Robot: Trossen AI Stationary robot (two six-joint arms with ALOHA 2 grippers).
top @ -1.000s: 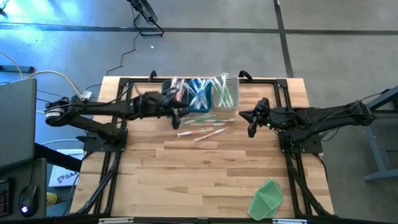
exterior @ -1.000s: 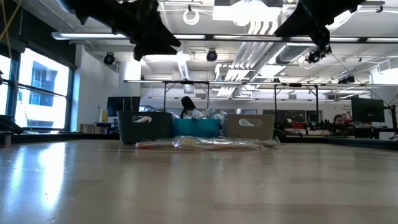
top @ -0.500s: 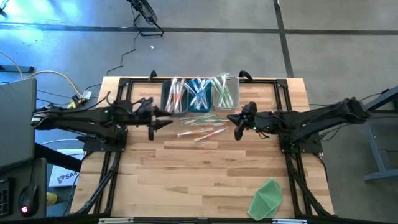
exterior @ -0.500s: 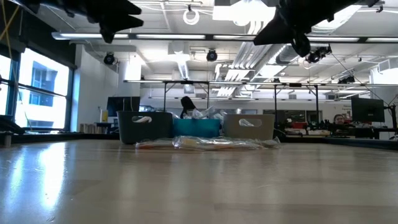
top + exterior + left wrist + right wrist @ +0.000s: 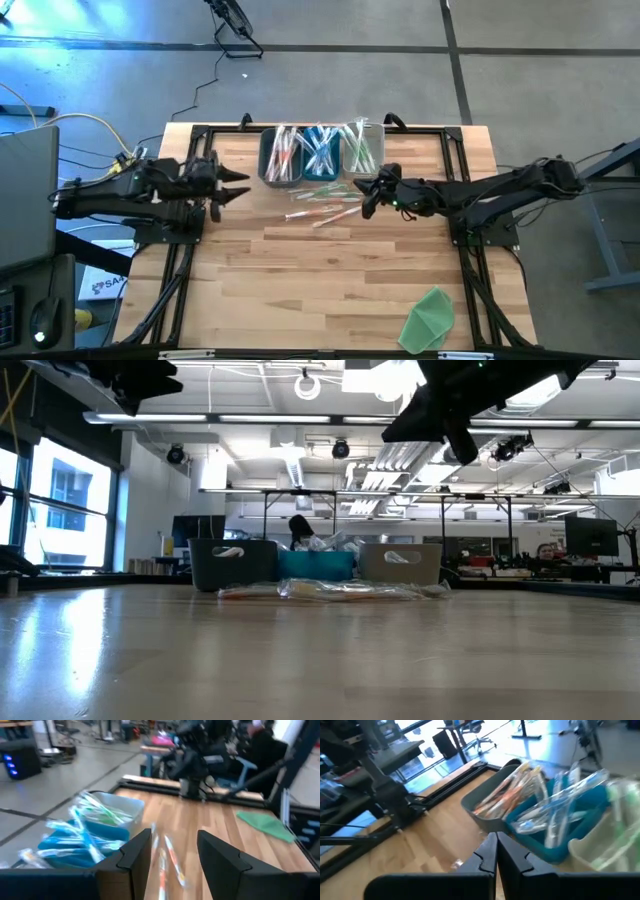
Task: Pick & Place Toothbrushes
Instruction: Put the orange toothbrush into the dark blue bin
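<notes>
Toothbrushes [image 5: 322,206] lie loose on the wooden table [image 5: 330,280], just in front of three small bins at the far edge; their long axes run mostly left to right, a few slanting. More toothbrushes stand bundled in the bins: pink and orange ones in the grey bin [image 5: 280,156], blue ones in the teal bin [image 5: 321,155], green ones in the clear bin [image 5: 363,150], leaning at mixed angles with their ends poking above the rims.

Compared with a second ago, the left gripper [image 5: 240,184] has drawn back from over the grey bin towards the table's left edge, and now hangs above the wood with its fingers [image 5: 136,854] spread apart and nothing between them. The right gripper [image 5: 362,191] has moved inward from the right, and now sits just beside the right end of the loose toothbrushes, below the clear bin, its fingers [image 5: 488,855] pressed together and holding nothing. The loose toothbrushes themselves have not shifted.

A green cloth [image 5: 430,318] lies near the table's front right corner, well apart from everything else.
</notes>
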